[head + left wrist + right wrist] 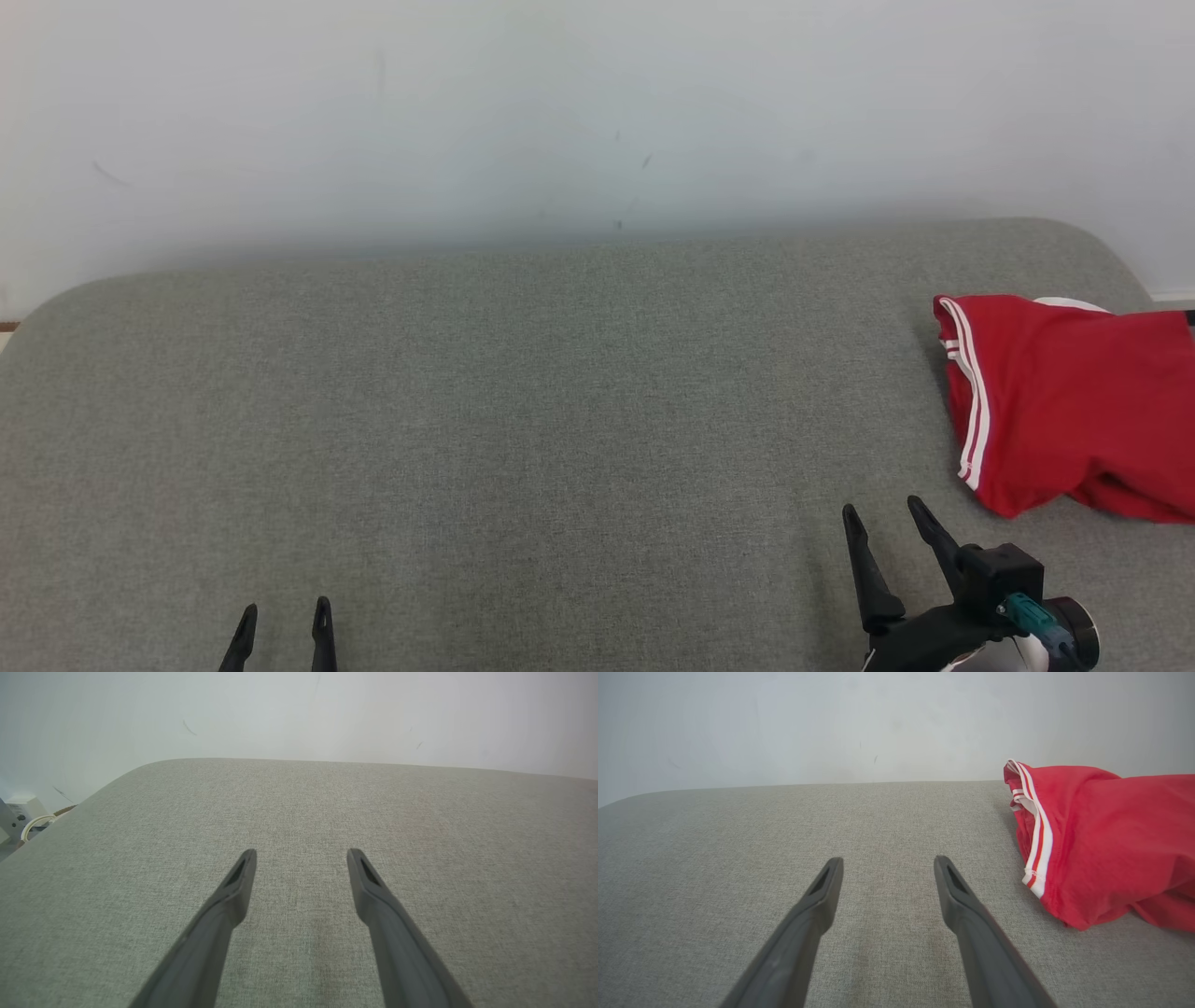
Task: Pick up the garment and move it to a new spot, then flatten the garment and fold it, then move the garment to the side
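Note:
The garment (1074,401) is red with white stripes along one hem. It lies bunched at the right end of the grey cushioned surface (523,420), running past the head view's right edge. My right gripper (882,511) is open and empty, low at the right, a short way in front and to the left of the garment. In the right wrist view the garment (1106,840) lies right of my open right gripper (886,861), apart from it. My left gripper (284,610) is open and empty at the lower left, far from the garment. The left wrist view has the left gripper (301,852) over bare fabric.
A pale wall (597,112) rises directly behind the grey surface. The surface's rounded left corner (140,770) has a white box and a cable (28,819) beyond it.

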Robot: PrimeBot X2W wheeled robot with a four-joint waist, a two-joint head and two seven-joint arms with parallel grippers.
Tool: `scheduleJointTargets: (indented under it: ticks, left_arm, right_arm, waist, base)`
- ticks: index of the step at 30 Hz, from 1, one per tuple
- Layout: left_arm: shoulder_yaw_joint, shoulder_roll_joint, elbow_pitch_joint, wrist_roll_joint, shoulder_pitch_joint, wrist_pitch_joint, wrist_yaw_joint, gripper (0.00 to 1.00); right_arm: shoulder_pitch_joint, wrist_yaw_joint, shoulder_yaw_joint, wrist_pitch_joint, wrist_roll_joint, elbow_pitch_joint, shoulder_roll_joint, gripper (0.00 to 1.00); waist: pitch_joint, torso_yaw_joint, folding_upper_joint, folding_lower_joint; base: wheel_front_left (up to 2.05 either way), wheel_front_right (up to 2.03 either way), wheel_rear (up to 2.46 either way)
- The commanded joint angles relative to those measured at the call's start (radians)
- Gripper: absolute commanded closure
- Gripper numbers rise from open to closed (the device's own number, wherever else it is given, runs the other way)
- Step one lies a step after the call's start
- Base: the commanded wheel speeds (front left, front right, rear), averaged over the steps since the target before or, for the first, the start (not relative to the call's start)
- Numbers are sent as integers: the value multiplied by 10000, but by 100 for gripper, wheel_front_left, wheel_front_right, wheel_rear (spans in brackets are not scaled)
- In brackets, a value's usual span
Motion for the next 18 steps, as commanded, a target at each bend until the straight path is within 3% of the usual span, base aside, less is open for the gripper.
scheduleJointTargets:
  ticks: [1,18]
  left_arm:
    - [40,1,15,47,-31,-2,28,0]
    - [10,1,93,9,66,-2,26,0]
  right_arm:
    - [109,-12,-17,-4,-132,-21,-55,0]
    - [233,-12,-379,-4,-380,-368,89,0]
  waist:
    - [5,-7,0,-1]
    - [-76,-10,0,-1]
  base:
    - [0,0,0]
    - [0,0,0]
